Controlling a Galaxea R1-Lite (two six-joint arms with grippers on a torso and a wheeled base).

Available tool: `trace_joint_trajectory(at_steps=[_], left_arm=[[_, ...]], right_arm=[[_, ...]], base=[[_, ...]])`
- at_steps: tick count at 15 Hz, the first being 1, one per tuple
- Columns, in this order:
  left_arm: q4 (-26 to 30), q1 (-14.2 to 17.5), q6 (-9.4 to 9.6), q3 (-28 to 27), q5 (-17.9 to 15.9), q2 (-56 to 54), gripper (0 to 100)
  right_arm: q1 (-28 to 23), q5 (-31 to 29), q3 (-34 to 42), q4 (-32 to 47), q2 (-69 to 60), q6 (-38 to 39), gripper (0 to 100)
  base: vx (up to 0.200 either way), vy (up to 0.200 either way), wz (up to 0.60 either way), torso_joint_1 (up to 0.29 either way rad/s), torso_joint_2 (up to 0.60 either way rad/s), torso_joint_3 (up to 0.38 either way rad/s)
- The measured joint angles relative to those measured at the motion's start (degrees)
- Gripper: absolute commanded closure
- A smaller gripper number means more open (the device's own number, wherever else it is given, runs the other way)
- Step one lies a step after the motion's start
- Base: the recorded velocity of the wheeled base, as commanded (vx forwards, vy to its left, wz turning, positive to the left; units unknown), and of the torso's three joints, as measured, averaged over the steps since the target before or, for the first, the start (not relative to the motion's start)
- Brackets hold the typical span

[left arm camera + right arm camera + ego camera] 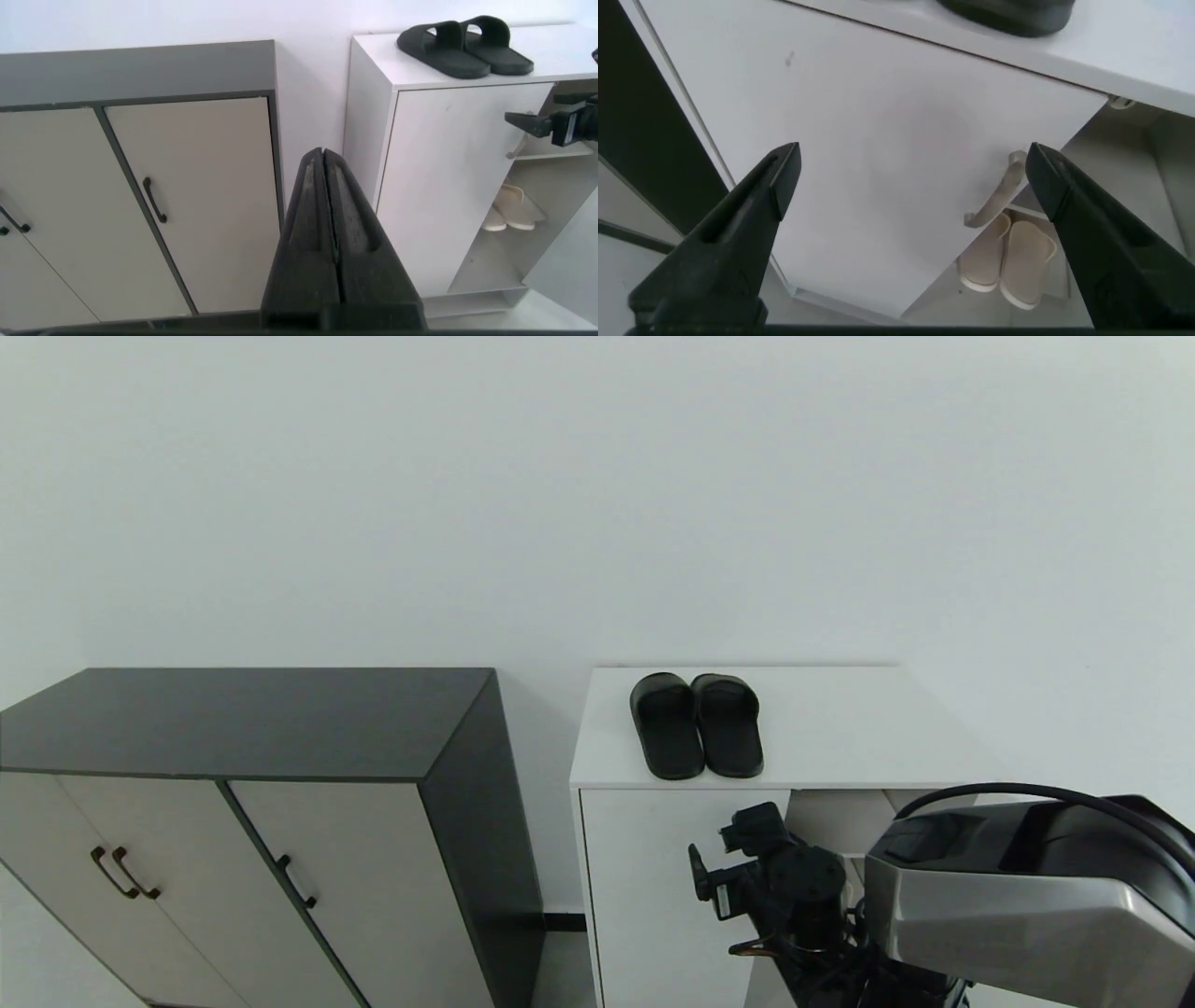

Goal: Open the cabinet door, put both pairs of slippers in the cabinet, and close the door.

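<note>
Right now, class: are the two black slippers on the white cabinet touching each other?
Touching. In the head view the left black slipper and the right black slipper lie side by side, inner edges meeting, no cabinet top between.

Black slippers (698, 728): matt, like soft rubber.
White cabinet (840, 728): smooth painted board, not shiny.
Dark grey cabinet top (233, 719): smooth, a little shiny.

1. Right arm (1008, 896) enters the head view from four o'clock, its wrist roughly level.
2. Right gripper (724, 854) sits at about five o'clock and seems to point toward ten o'clock, jaws spread wide.
3. Left gripper (323, 177) has its jaws pressed flat together.
</note>
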Motion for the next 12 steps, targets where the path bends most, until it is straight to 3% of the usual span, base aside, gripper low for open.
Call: trace_joint_trajectory(at_steps=[5, 8, 12], left_arm=[[0.02, 0.00, 0.00, 0.00, 0.00, 0.00, 100], [0.02, 0.00, -0.02, 0.00, 0.00, 0.00, 100], [0.02, 0.00, 0.00, 0.00, 0.00, 0.00, 100]], right_arm=[[0.63, -6.17, -1.30, -0.02, 0.00, -2.62, 0], [1.29, -6.57, -1.94, 0.04, -1.00, -2.40, 0], [2.38, -6.60, -2.29, 12.08, -8.74, -0.32, 0]], base=[[0.000, 0.000, 0.00, 0.000, 0.00, 0.000], [0.000, 0.000, 0.00, 0.000, 0.00, 0.000], [0.000, 0.000, 0.00, 0.000, 0.00, 0.000]])
